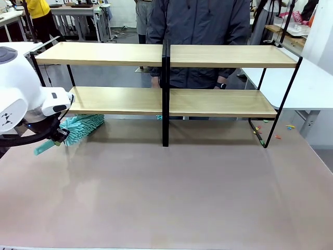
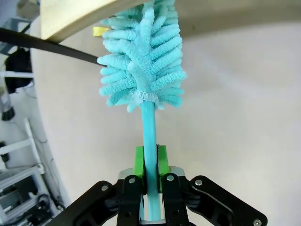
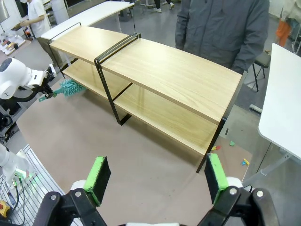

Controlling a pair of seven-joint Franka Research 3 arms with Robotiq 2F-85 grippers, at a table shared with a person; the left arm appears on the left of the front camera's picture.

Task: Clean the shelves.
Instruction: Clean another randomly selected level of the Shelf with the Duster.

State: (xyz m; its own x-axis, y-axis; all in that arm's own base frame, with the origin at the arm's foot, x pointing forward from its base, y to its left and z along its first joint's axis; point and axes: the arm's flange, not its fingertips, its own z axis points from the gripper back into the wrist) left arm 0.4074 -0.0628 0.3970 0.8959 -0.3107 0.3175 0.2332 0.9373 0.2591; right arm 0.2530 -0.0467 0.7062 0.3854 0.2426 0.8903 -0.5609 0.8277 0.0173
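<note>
Left gripper (image 2: 150, 162) jaws pinching the teal duster (image 1: 78, 126), fluffy head probably under the shelves (image 1: 166, 101) at 9 o'clock; right gripper (image 3: 157, 179) jaws spread wide.

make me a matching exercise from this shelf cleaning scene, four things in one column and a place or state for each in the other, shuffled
Things:
1. left gripper
2. right gripper
3. duster head
4. person

Places or states:
A. standing behind the shelves, at the far side
B. open, holding nothing, high above the table
C. shut on the turquoise duster handle
D. low at the table, under the lower board's left end

Pairs: 1-C, 2-B, 3-D, 4-A
</note>
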